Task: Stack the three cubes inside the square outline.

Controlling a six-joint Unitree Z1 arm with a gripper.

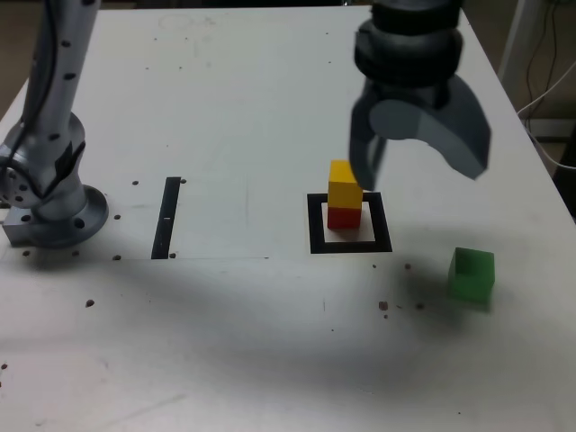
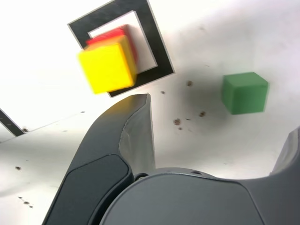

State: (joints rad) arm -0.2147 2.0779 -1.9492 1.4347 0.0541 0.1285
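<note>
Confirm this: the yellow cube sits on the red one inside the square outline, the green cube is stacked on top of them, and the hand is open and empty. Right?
Not quite. The green cube lies alone on the table, outside the square outline, as the exterior view shows. The yellow cube does sit on the red cube, and the hand is open and empty.

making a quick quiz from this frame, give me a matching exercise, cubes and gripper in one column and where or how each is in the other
Things:
1. yellow cube
2. red cube
3. green cube
4. gripper

Places or states:
A. alone on the table, outside the square outline
B. open, holding nothing, above the table
C. bottom of the stack, inside the outline
D. on top of another cube

Pairs: 1-D, 2-C, 3-A, 4-B
</note>
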